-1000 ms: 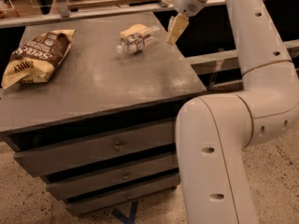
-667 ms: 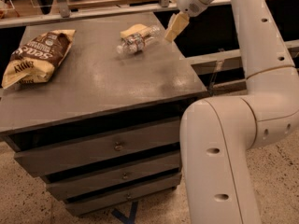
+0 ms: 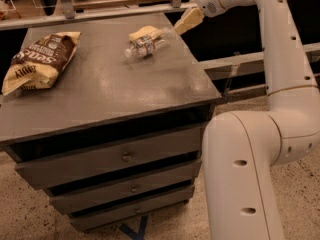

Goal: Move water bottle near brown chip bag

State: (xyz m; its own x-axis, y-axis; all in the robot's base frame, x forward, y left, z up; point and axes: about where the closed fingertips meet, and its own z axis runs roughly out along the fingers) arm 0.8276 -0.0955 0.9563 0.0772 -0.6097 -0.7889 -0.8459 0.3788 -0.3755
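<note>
Jaws: they stand fully open; the bottle is not between them.
Gripper: the gripper (image 3: 186, 22) hangs at the upper right of the frame, above the far right corner of the table (image 3: 125, 91), angled down and to the left toward the bottle.
Water bottle: the water bottle (image 3: 147, 43) lies on its side on the table top in the upper middle of the frame, cap end toward the lower left, just left of the gripper tip and apart from it.
Sponge: a pale yellow sponge wedge (image 3: 141, 32) sits right behind the bottle, touching it or nearly so.
Brown chip bag: the brown chip bag (image 3: 40, 59) lies flat at the left edge of the table, well apart from the bottle.
Step in hand: by my reading, the approach to the bottle; no grasp made yet.
Next move: lower onto the bottle across its narrow width, keep clear of the sponge, close, then carry it left and set it down beside the bag.
Risk: a round, crinkly bottle could roll or slip when touched.
</note>
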